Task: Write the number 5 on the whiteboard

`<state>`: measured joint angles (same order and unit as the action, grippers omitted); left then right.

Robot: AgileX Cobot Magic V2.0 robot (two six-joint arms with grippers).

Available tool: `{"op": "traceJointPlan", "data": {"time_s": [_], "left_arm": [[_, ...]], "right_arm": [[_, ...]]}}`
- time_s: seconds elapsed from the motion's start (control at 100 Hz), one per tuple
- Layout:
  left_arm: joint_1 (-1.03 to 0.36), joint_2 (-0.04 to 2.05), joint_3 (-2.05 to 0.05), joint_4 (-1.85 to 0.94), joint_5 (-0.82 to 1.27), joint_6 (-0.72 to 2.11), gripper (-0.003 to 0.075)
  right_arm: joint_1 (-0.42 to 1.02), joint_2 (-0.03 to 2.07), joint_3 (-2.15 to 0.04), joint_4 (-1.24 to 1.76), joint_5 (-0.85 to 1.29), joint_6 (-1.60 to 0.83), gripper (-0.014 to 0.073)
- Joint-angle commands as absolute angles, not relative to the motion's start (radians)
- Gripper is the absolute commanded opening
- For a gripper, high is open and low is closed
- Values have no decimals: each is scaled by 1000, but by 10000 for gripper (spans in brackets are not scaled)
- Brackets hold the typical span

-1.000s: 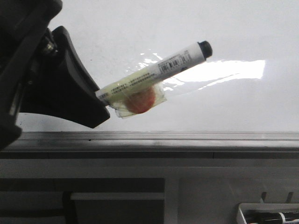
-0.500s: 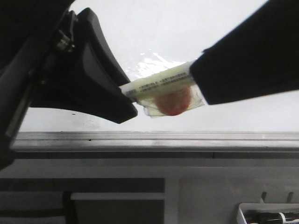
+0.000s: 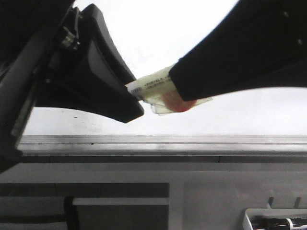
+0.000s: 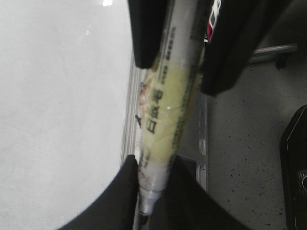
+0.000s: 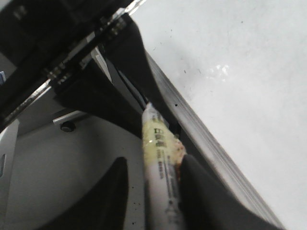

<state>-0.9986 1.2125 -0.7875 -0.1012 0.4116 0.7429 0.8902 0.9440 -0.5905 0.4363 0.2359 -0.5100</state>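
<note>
**Pincer-to-pincer alignment along the marker axis**

The left pincer (image 3: 129,98) is closed on one end of the marker (image 3: 152,86), with a dark finger on each side of the barrel in the left wrist view. The right pincer (image 3: 180,86) straddles the opposite end. The right wrist view shows the barrel lying between its two fingers; one finger appears to touch the barrel and the other stands slightly off it, so this pincer has not clamped yet.

Marker attitude: in the front view the long axis rises from lower left to upper right, running from the left pincer into the right pincer. Only a short yellow-labelled section, wrapped in clear tape over a red patch, shows between the two. Both ends are covered, but the writing tip is at the left pincer's end.

Task object: the whiteboard (image 3: 249,115) stands directly behind both pincers, its grey edge rail (image 3: 163,141) below them. No stroke of the number 5 is visible on any exposed part of the board; writing appears not to have begun.

Judgement: the step in hand is probably a two-arm operation on the marker, either cap removal or transfer. The coming move depends on any pull following the barrel's long axis. A pull off that line could twist the marker in the left pincer's hold.
</note>
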Motion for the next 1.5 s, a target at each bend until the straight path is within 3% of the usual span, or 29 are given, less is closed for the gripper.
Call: {"op": "traceJointPlan", "data": {"time_s": [0.0,0.05,0.23,0.3,0.43,0.51,0.77,0.94,1.15,1.28,1.49], "left_arm": [[-1004,1188,-822,-126,350,739,-20],[-1004,1188,-822,-135,350,739,-20],[-1002,1188,-822,-153,344,688,5],[-1002,1188,-823,-153,344,652,104],[-1002,1172,-823,-132,394,525,391],[-1002,1143,-823,-130,435,466,463],[-1002,891,-743,-90,316,201,344],[-1000,658,-633,19,198,-9,189],[-1000,432,-497,46,155,-75,-18],[-964,347,-429,46,107,-154,-21],[-790,305,-394,25,102,-208,-20]], "right_arm": [[893,940,-627,449,155,-523,9],[893,940,-627,449,155,-523,-69],[893,940,-627,449,158,-523,-64],[890,938,-627,449,186,-523,-64],[864,938,-647,449,310,-515,-61],[836,935,-688,449,381,-491,-61],[762,947,-872,389,520,-343,-39],[749,948,-882,157,530,-192,-40],[749,948,-882,146,471,-192,-41],[749,974,-884,146,422,-190,-41],[690,1039,-886,144,415,-142,-40]]}}
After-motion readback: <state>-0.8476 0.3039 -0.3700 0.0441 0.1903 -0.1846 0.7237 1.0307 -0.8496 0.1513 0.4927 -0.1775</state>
